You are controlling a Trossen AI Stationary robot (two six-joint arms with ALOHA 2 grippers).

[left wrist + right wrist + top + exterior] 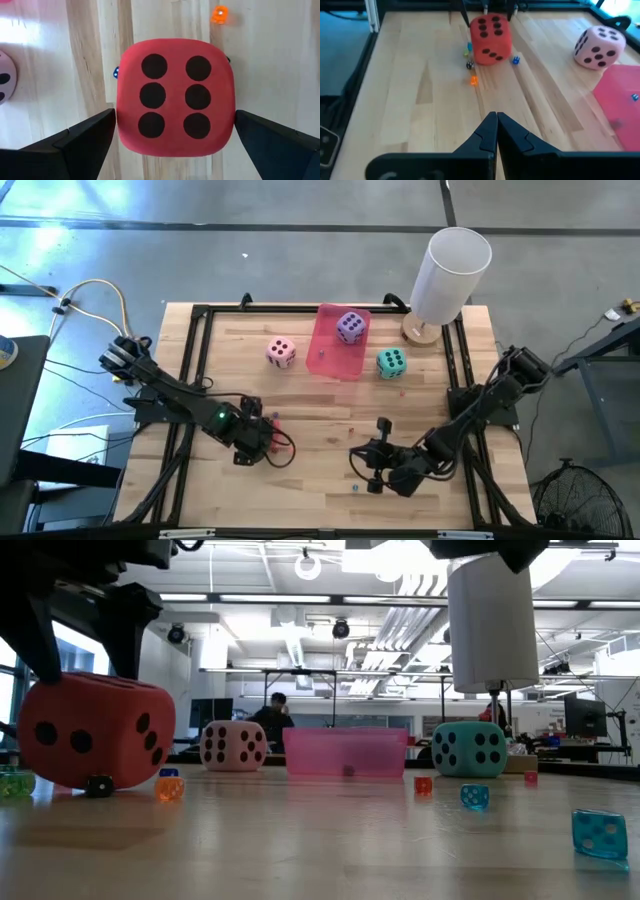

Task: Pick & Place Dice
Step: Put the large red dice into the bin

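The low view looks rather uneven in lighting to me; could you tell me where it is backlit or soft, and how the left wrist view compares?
Low view: bright ceiling lights behind leave the left claw a dark silhouette above the red die; the near blue bead looks soft. Left wrist view: evenly lit, the red die's pips crisp, with glare washing out the bare wood near the upper left corner.

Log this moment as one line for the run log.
left gripper open, straddling red die on table | right gripper shut, idle | purple die in pink tray
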